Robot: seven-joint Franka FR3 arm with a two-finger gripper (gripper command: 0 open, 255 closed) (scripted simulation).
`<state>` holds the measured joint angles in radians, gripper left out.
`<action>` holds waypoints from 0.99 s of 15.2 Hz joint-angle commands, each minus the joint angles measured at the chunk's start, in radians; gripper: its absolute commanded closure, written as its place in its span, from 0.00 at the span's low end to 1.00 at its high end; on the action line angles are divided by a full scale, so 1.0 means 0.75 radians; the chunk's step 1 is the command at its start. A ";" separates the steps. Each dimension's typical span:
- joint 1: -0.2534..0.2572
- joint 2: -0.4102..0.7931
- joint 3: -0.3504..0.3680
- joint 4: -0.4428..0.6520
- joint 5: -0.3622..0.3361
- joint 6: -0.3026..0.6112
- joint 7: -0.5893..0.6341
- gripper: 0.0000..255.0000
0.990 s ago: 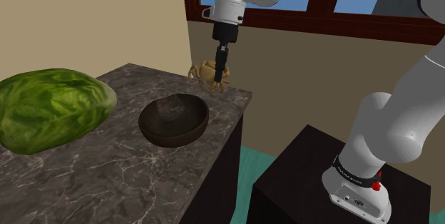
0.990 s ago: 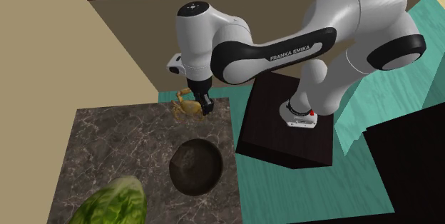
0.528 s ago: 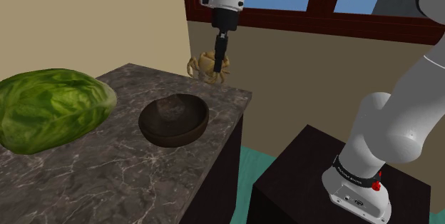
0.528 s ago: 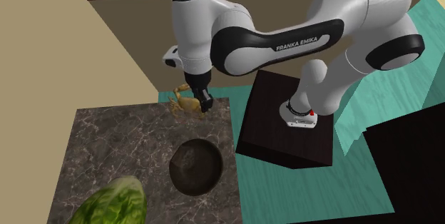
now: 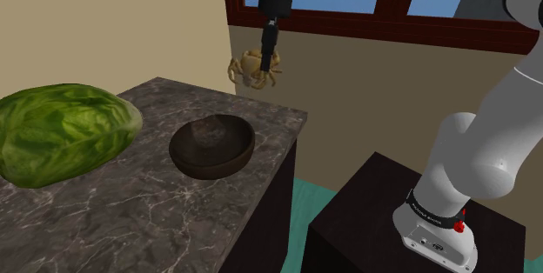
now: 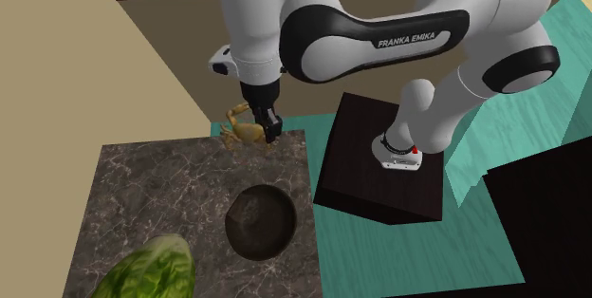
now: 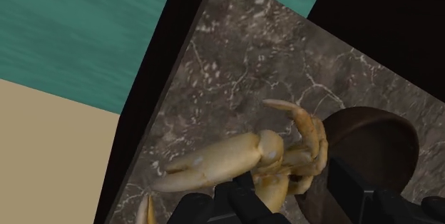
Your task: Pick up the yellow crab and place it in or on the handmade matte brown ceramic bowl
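Counter: dark veined stone (image 5: 130, 219), set under a beige wall and a red-framed window (image 5: 348, 15).
Hand: black (image 5: 266, 56), hanging straight down from the white arm, its fingers pinching the crab.
Crab: tan-yellow (image 5: 245, 66), up in the air over the counter's far corner, clear of the stone.
Bowl: brown and empty (image 5: 213, 165), near the counter's edge on the stand's side, apart from the crab.
Lettuce: big green head (image 5: 61, 132), by the counter's edge opposite the stand.

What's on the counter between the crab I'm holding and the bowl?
Nothing. In the shoulder view, the marbled counter between the raised crab, clasped by the gripper, and the brown bowl is bare.
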<state>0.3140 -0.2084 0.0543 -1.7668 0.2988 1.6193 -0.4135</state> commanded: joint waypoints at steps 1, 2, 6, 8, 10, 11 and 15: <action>0.000 0.010 -0.001 0.048 -0.001 -0.037 0.010 1.00; 0.000 0.011 -0.001 0.053 -0.001 -0.041 0.011 1.00; 0.052 0.018 0.080 0.070 0.004 -0.011 0.141 1.00; 0.078 0.030 0.121 0.087 0.004 0.003 0.207 1.00; 0.104 0.048 0.163 0.111 0.001 0.016 0.273 1.00; 0.118 0.060 0.183 0.126 -0.002 0.022 0.307 1.00; 0.172 0.120 0.265 0.201 -0.023 0.045 0.444 1.00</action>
<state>0.4318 -0.1341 0.2361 -1.6335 0.2873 1.6460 -0.1101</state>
